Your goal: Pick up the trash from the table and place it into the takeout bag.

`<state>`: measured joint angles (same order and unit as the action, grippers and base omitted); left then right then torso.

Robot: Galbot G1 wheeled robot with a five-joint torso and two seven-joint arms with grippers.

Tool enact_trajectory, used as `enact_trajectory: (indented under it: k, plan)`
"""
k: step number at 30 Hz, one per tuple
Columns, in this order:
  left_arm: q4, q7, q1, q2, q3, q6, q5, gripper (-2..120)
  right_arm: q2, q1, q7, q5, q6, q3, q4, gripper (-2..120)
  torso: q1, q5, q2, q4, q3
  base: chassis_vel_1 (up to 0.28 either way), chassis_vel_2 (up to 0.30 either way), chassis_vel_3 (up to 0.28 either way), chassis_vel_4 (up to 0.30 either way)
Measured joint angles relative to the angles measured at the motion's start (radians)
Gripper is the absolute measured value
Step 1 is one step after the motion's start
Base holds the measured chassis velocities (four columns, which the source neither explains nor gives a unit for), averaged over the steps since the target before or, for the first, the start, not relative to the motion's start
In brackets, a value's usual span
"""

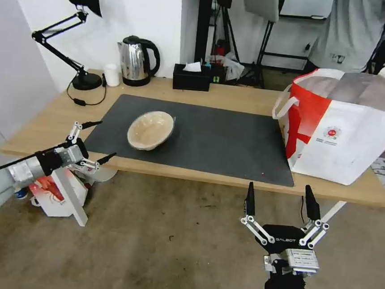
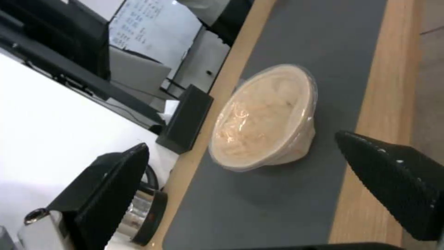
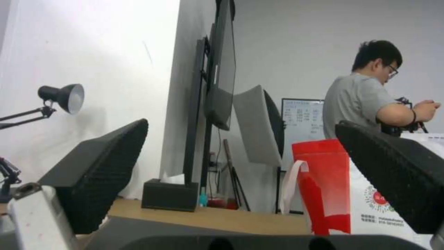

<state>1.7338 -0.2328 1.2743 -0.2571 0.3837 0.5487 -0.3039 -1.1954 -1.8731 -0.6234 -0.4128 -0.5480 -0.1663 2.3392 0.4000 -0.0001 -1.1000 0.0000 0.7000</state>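
Bowl: shallow tan paper bowl [image 1: 150, 130] sits tilted on the dark grey mat [image 1: 211, 137], left of centre on the bench [image 1: 232, 96]. The left wrist view shows clear film or a thin lid over it, with pale leftovers inside.
Handling: we judge it light, thin-walled and easy to crush; the film looks slick. It may slide on the mat if nudged.
Grasp: we'd take it across the rim and side wall, gently, not by the film top.
Left gripper: left gripper [image 1: 94, 145] is spread wide, holding nothing, touching nothing. It hovers over the bench's near-left edge, near the bowl and pointed at it.
Right gripper: right gripper [image 1: 282, 201] is spread wide and empty, held up in front of the bench's front edge, well apart from the bowl.
Bag: takeout bag [image 1: 351, 131] stands open at the right end of the bench, well apart from the bowl.
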Motion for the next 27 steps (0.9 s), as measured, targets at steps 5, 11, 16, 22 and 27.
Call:
enact_trajectory:
  k: [5, 11, 16, 22, 27]
  plan:
    - [-0.003, -0.005, -0.008, 0.026, -0.011, -0.003, -0.009, 100, 0.0, 0.0, 0.0, 0.0, 0.0, 0.0, 0.0, 100, 0.0, 0.0002, 0.0, -0.0001, 0.0, 0.0, 0.0, 0.0, 0.0]
    - [-0.038, -0.009, -0.053, -0.015, -0.034, -0.007, 0.003, 100, 0.0, 0.0, 0.0, 0.0, 0.0, 0.0, 0.0, 100, 0.0, -0.0001, 0.0, 0.0001, 0.0, 0.0, 0.0, 0.0, 0.0]
    - [-0.06, -0.036, -0.107, -0.039, -0.057, -0.01, 0.031, 100, 0.0, 0.0, 0.0, 0.0, 0.0, 0.0, 0.0, 100, 0.0, 0.0, 0.0, -0.0001, 0.0, 0.0, 0.0, 0.0, 0.0]
    - [-0.069, -0.056, -0.13, -0.039, -0.067, -0.014, 0.034, 100, 0.0, 0.0, 0.0, 0.0, 0.0, 0.0, 0.0, 100, 0.0, 0.0001, 0.0, 0.0, 0.0, 0.0, 0.0, 0.0, 0.0]
    - [-0.086, -0.073, -0.188, -0.041, -0.099, -0.017, 0.04, 100, 0.0, 0.0, 0.0, 0.0, 0.0, 0.0, 0.0, 100, 0.0, 0.0003, 0.0, 0.0001, 0.0, 0.0, 0.0, 0.0, 0.0]
